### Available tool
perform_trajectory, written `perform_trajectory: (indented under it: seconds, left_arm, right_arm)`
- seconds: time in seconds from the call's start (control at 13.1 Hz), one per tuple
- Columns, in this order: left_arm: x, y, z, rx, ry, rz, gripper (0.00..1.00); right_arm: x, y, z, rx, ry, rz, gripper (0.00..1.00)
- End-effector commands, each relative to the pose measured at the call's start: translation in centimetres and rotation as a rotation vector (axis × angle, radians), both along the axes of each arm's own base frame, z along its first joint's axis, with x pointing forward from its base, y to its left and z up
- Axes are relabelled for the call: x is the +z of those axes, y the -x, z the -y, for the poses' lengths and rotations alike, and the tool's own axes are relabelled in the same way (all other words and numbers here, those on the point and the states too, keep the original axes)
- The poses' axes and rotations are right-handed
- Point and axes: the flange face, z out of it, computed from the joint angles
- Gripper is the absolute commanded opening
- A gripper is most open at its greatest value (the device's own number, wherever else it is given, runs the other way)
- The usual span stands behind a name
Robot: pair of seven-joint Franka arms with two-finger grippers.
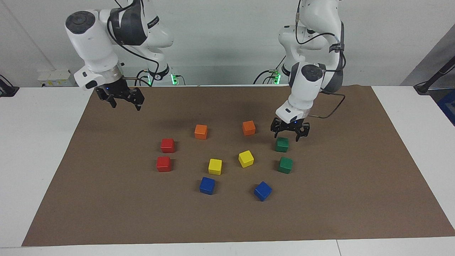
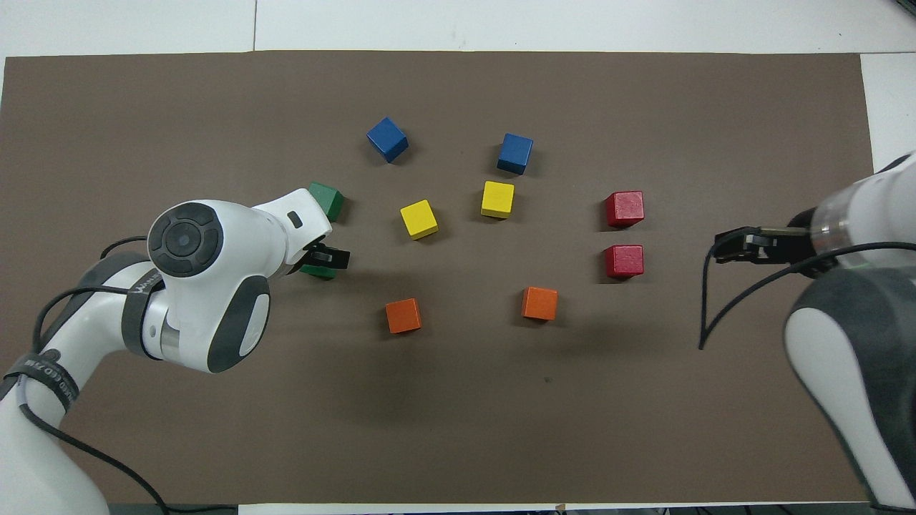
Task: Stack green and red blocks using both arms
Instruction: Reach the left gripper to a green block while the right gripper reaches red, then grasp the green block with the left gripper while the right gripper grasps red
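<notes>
Two green blocks (image 1: 282,144) (image 1: 285,165) lie toward the left arm's end of the mat, one nearer to the robots than the other. Two red blocks (image 1: 167,145) (image 1: 164,164) lie toward the right arm's end. My left gripper (image 1: 287,137) hangs open just above the nearer green block, not touching it. In the overhead view the left gripper (image 2: 335,257) covers most of that green block (image 2: 315,272), and the wrist overlaps the farther green block (image 2: 329,200). My right gripper (image 1: 126,105) is open and empty, high over the mat and apart from the red blocks (image 2: 624,208) (image 2: 624,260).
Two orange cubes (image 1: 201,132) (image 1: 249,128) lie nearest the robots, two yellow cubes (image 1: 215,166) (image 1: 246,158) in the middle, and two blue cubes (image 1: 207,185) (image 1: 263,191) farthest away. All rest on a brown mat (image 1: 106,199) over a white table.
</notes>
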Motion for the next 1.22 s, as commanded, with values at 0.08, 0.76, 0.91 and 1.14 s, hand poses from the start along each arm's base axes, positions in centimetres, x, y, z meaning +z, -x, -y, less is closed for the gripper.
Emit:
perform_trajectory:
  seconds: [0.08, 0.76, 0.91, 1.14]
  left_arm:
    - [-1.0, -0.6, -0.3, -0.058, -0.010, 0.014, 1.00]
    - [-5.3, -0.3, 0.4, -0.011, -0.021, -0.038, 1.00]
    - [-5.2, 0.4, 0.9, -0.007, -0.035, -0.078, 1.00]
    - [-4.7, 0.7, 0.9, 0.031, -0.039, -0.092, 1.00]
  right_arm:
    - [-4.4, -0.7, -3.3, -0.044, -0.059, -0.001, 1.00]
    - [-13.6, -1.9, -6.0, 0.049, -0.064, 0.015, 1.00]
    - [-14.6, -2.3, -6.1, 0.097, -0.065, 0.024, 1.00]
    - [-15.7, -2.4, -6.0, 0.127, -0.057, 0.014, 1.00]
